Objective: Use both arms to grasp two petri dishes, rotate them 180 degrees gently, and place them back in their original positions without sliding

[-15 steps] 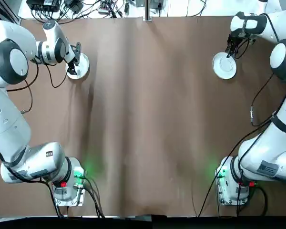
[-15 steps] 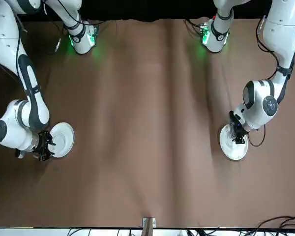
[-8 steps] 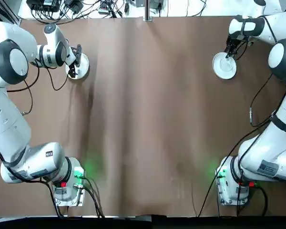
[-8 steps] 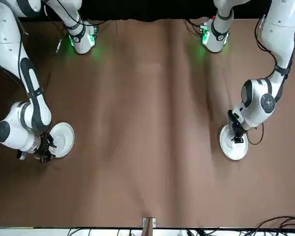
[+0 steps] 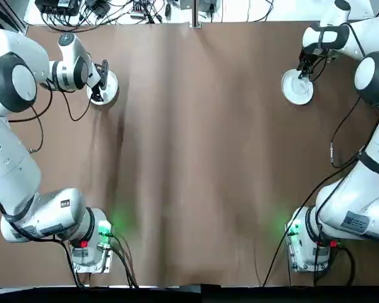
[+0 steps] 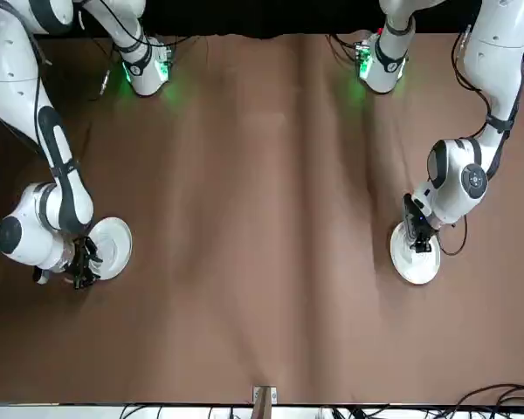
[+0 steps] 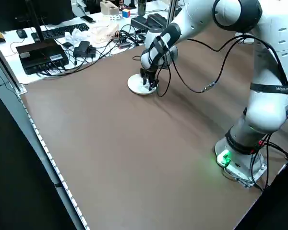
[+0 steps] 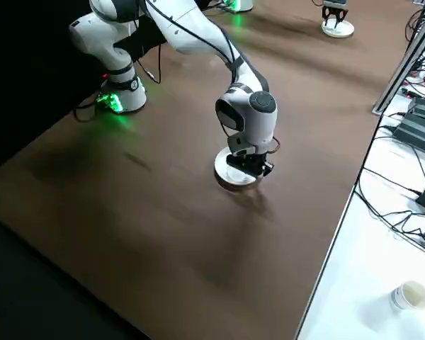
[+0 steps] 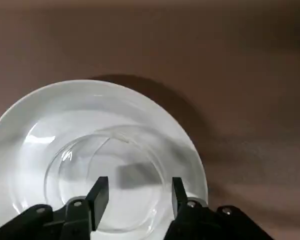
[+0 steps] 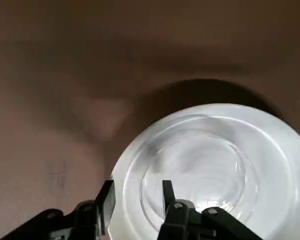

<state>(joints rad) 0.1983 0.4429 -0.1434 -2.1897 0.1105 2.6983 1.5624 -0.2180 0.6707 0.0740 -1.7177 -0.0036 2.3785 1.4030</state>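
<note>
Petri dish first: clear and round, it lies on a glossy white plate in your left wrist view, filling much of the lower left of the frame. Your left gripper is well open at the bottom of that frame, with a wide gap between its fingers and nothing clamped. One fingertip shows over the dish and the other just outside its edge; you can't tell from here whether either touches.

Your right wrist view has the second petri dish, also clear, on another white plate at the lower right of the frame. Your right gripper is open too, at the bottom, holding nothing. One fingertip appears at the plate's edge and the other over the dish's near side; contact is again unclear.

In the top view, you find the left arm down the left side, its gripper over the plate at upper left. The right arm runs down the right side, reaching its plate at upper right. Both plates rest on the brown table, well apart.

Farther off, a white bench with tangled cables crosses the top of that frame. In the left side view, you also see a keyboard and a small coloured cube toward the top.
</note>
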